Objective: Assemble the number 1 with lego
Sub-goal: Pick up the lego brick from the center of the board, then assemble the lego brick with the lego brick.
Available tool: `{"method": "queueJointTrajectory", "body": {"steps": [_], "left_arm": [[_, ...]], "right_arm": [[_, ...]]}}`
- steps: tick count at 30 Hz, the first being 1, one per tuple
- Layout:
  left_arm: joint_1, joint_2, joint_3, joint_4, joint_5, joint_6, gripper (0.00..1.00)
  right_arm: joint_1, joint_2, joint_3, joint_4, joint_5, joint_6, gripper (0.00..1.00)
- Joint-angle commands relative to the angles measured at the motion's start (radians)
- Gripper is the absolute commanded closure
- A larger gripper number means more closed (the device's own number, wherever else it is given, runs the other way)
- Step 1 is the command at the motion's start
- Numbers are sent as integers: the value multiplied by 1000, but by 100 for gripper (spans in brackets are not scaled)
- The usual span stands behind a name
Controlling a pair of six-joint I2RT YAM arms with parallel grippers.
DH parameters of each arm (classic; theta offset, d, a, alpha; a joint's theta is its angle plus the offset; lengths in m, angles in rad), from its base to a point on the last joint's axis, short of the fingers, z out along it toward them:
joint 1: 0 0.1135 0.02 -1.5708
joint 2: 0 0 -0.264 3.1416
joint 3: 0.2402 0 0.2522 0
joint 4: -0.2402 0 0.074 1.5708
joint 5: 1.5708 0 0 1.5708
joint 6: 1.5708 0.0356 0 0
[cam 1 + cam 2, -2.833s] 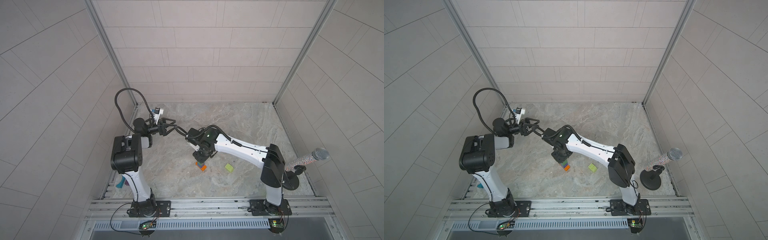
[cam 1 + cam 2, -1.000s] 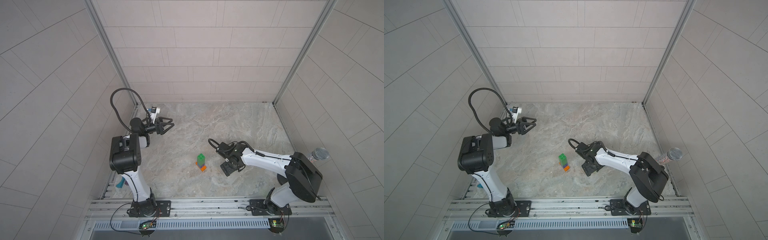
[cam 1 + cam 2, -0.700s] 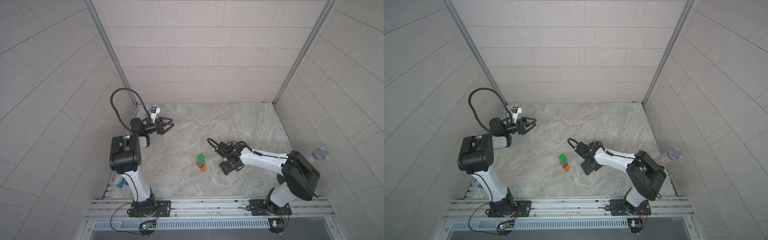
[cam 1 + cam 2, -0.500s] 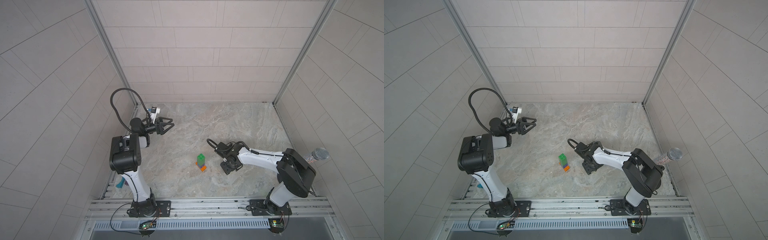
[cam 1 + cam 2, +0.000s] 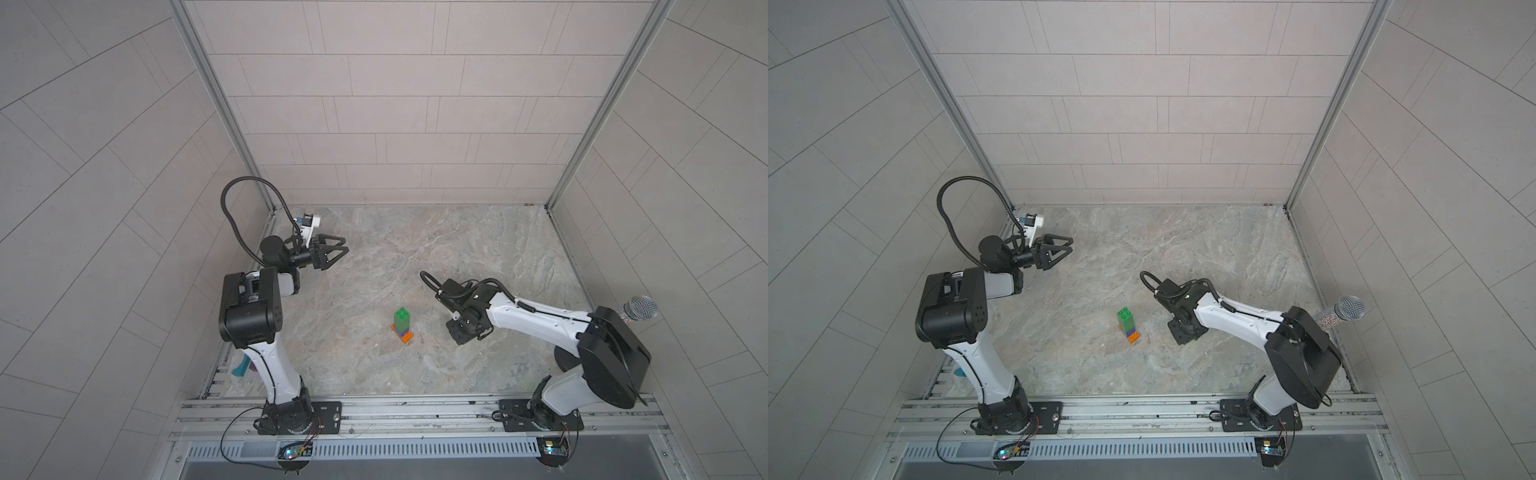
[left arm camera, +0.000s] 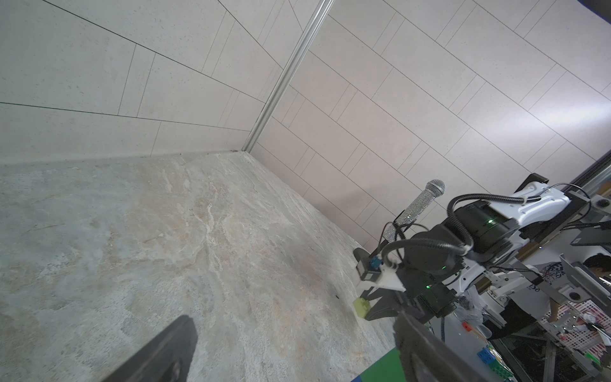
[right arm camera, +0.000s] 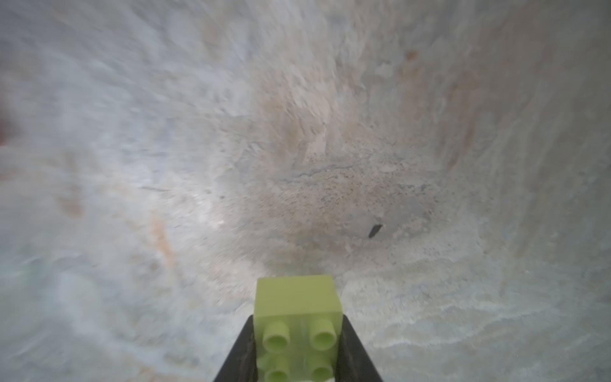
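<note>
The number 1 stands as an upright lego stack [image 5: 402, 326] [image 5: 1127, 326] mid-floor: orange base, blue brick, two green bricks on top. To its right my right gripper [image 5: 461, 334] [image 5: 1183, 332] points down at the floor. In the right wrist view the right gripper [image 7: 297, 319] is shut on a lime brick [image 7: 297, 297], studs toward the camera. The left wrist view shows that lime brick [image 6: 361, 306] between the black fingers, low over the floor. My left gripper [image 5: 343, 245] [image 5: 1069, 244] [image 6: 296, 327] hangs open and empty at the back left, far from the stack.
A microphone [image 5: 640, 307] [image 5: 1350, 307] on a black stand sits at the right wall behind the right arm. Tiled walls enclose the marble floor [image 5: 415, 249] on three sides. A teal object [image 5: 241, 368] lies by the left arm's base.
The right arm left the stack and went right to the lime brick; over the last second its jaws closed on it. The left arm drew back to the left.
</note>
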Motion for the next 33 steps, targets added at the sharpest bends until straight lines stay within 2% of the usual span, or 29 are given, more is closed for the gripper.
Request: {"method": "queueJointTrajectory", "body": {"steps": [1, 5, 11, 15, 24, 33], "left_arm": [[-9, 1, 19, 31, 44, 3, 0], [-19, -1, 25, 31, 46, -3, 0], [-25, -8, 25, 30, 49, -2, 0], [-28, -16, 24, 31, 56, -4, 0], [-28, -27, 26, 31, 55, -3, 0], [-27, -30, 27, 31, 56, -7, 0]], "right_arm": [[65, -72, 188, -153, -89, -13, 89], [139, -34, 389, -260, -96, 40, 92], [211, 56, 498, -281, -79, 128, 94], [246, 141, 576, -280, -56, 118, 94], [273, 306, 785, -422, 11, 60, 95], [295, 404, 849, -461, 85, 49, 96]]}}
